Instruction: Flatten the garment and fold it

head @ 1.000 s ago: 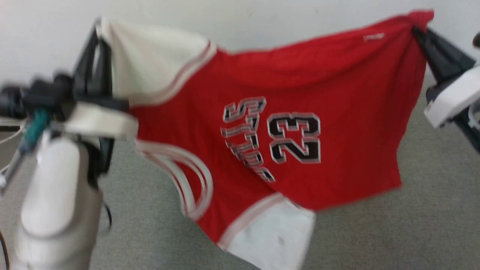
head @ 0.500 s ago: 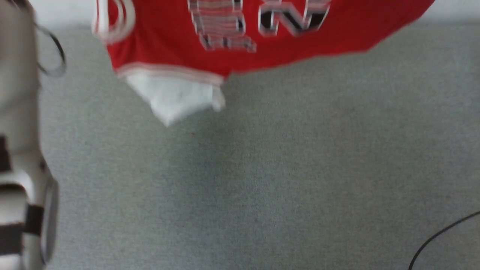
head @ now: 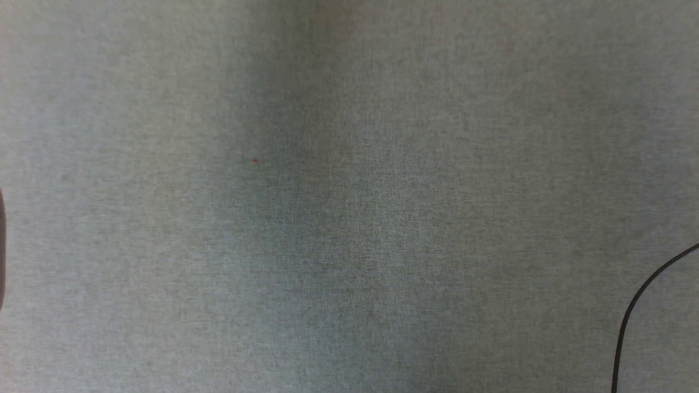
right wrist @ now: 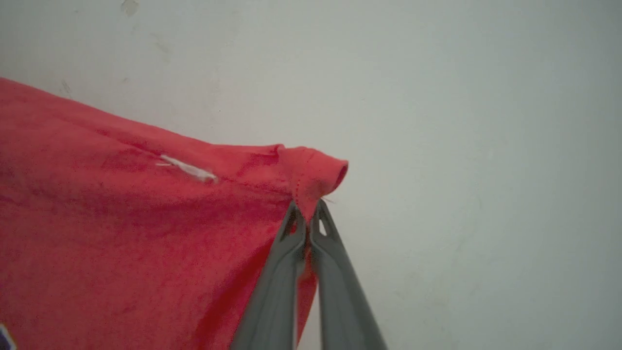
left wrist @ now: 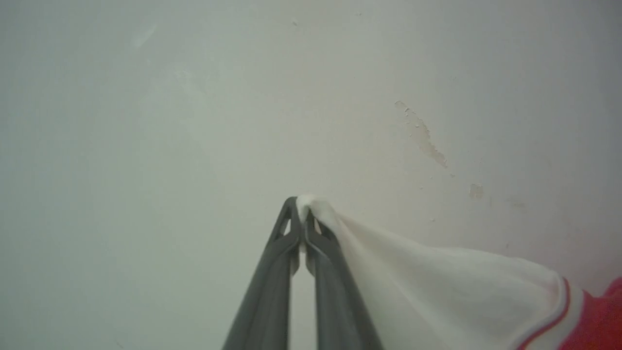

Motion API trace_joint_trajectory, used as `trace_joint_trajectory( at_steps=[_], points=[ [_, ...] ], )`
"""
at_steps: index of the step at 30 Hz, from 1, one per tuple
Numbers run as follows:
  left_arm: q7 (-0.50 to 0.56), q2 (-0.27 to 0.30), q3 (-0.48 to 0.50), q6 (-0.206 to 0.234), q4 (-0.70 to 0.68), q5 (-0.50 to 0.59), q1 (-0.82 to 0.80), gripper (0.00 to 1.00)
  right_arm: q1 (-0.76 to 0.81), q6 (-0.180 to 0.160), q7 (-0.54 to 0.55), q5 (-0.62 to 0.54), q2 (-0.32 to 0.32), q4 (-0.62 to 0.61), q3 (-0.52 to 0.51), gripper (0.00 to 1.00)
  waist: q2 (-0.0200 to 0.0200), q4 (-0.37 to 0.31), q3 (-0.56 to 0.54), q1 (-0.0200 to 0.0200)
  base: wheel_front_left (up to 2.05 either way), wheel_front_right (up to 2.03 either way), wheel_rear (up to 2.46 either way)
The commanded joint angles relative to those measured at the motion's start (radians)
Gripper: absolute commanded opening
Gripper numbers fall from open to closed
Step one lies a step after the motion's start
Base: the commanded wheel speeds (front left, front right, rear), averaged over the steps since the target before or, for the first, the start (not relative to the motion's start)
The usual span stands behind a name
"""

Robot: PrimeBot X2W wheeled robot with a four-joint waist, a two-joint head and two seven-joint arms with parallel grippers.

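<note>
- Head view: grey carpet floor point(head: 349, 218). A black cable point(head: 633, 305) curves in at the lower right and a tiny red speck point(head: 255, 161) sits left of centre. I read this as the laydown zone, with the cable at its edge.
- Left wrist view: left pincer point(left wrist: 302, 216) is pressed together, pinching the garment point(left wrist: 437, 291) by the tip of its white sleeve. The cloth drapes from the tips off to the right and down. The striped trim point(left wrist: 563, 306) and the red body start well right of the tips. Behind is a pale wall point(left wrist: 146, 121), with chipped paint point(left wrist: 423, 136) up and right of the tips.
- Right wrist view: right pincer point(right wrist: 306, 218) is pressed together on a stitched red corner. A small roll of cloth pokes out just above the tips. The red body spreads left of the tips and looks fairly taut along its top edge. A white tag point(right wrist: 187, 169) sits left of the tips, near that edge.
- Step, my read: flatten stage. The garment hangs in the air, held by one sleeve tip and one red corner. No fold yet.
- Next move calls for lowering both pincers together while holding tension between them. Lay the cloth on the carpet clear of the cable, and release only once it's flat.
</note>
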Motion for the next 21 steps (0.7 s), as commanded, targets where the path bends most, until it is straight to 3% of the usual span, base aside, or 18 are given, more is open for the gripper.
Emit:
trace_joint_trajectory(
  at_steps=[1, 9, 21],
  points=[
    [-0.008, 0.006, -0.001, 0.001, 0.010, -0.005, -0.001, 0.00, -0.013, -0.001, -0.011, -0.006, 0.002, 0.019, 0.013, 0.00, 0.0000, 0.007, 0.048, -0.0003, 0.00, 0.00, 0.00],
    [-0.013, 0.004, 0.003, 0.000, -0.020, -0.022, 0.182, 0.00, 0.065, -0.001, -0.078, 0.019, -0.010, 0.124, 0.120, 0.00, 0.0000, 0.018, 0.023, -0.0003, 0.00, 0.00, 0.00],
    [-0.013, -0.035, 0.030, -0.014, -0.215, -0.074, 0.791, 0.00, 0.449, -0.001, -0.210, 0.119, -0.030, 0.162, 0.317, 0.00, 0.0000, 0.034, -0.169, -0.0003, 0.00, 0.00, 0.00]
  ],
)
